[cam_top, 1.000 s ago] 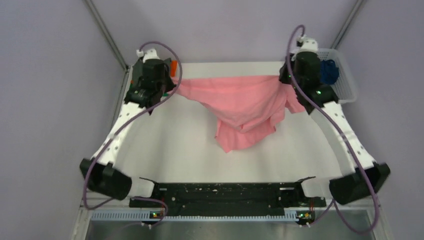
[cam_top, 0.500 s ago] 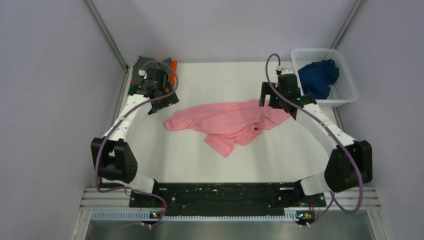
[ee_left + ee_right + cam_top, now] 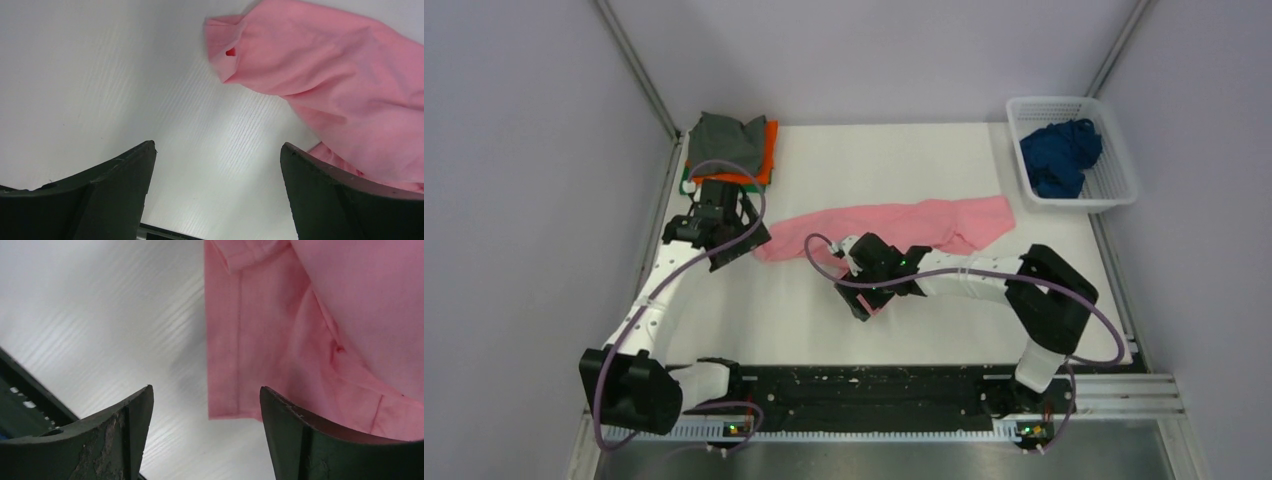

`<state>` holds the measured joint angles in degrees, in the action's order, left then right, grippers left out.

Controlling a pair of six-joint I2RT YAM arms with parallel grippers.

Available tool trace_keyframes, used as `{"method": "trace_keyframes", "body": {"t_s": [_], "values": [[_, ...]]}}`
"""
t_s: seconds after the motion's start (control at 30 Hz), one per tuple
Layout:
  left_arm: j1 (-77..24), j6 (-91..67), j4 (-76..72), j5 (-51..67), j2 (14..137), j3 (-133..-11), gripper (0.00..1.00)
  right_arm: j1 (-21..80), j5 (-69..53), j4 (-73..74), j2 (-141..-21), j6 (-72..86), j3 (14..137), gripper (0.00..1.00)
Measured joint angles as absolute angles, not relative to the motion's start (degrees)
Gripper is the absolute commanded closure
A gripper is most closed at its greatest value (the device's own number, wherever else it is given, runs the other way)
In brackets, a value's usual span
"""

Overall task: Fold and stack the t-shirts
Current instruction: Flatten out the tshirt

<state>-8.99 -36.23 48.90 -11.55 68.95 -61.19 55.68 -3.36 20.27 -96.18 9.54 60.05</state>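
A light pink t-shirt (image 3: 894, 222) lies crumpled in a long band across the middle of the table. My left gripper (image 3: 742, 238) hovers open just off its left end. In the left wrist view only bare table shows between the open gripper (image 3: 217, 150), with the pink shirt (image 3: 340, 75) up to the right. My right gripper (image 3: 865, 298) is low over the shirt's near corner. It is open (image 3: 204, 395), with the pink hem corner (image 3: 235, 390) lying between its fingers, ungripped. A dark blue t-shirt (image 3: 1058, 155) lies bunched in the basket.
A stack of folded shirts (image 3: 732, 140), grey on top of orange and green, sits at the back left corner. The white lattice basket (image 3: 1116, 150) stands at the back right. Grey walls enclose the table on three sides.
The pink shirt, held stretched in the air between both grippers, was let go and now lies on the table. Both arms drew back; the right gripper moved to the shirt's near corner.
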Motion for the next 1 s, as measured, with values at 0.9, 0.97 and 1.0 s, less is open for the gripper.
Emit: {"method": "trace_keyframes", "body": {"t_s": [0.9,0.97,1.0], "values": [[-9.61,-34.26,42.61,11.57,63.68,-56.05,0.01,47.70,23.14,42.24,-74.52,13.26,88.14,1.00],[-10.13,-33.87,41.67,13.72,63.07,-55.48,0.01,46.39,24.75,44.38,-71.61,12.99,92.09,1.00],[-10.44,-33.67,41.32,14.50,62.92,-55.22,0.01,45.58,24.95,45.15,-70.24,12.99,93.23,1.00]]}}
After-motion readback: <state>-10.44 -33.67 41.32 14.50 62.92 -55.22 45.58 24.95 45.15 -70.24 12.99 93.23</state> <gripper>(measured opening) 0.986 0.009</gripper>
